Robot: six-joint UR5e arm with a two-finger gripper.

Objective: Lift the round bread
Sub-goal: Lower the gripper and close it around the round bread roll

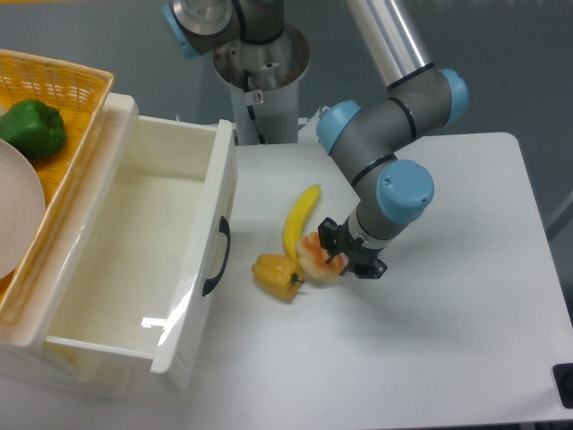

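Observation:
The round bread (317, 259) is a small glossy cream bun with orange-tan patches. It lies on the white table (448, 340), touching the yellow bell pepper (277, 275) on its left and the lower end of a banana (299, 221). My gripper (345, 257) is down at the bun's right side. Its black fingers (339, 260) stand open and reach over the bun's right edge. The wrist hides the far side of the bun. The bun rests on the table.
An open white drawer (192, 269) stands at the left, its front panel and black handle (217, 255) close to the pepper. A wicker basket (81, 90) above it holds a green pepper (32, 128) and a white plate (18, 210).

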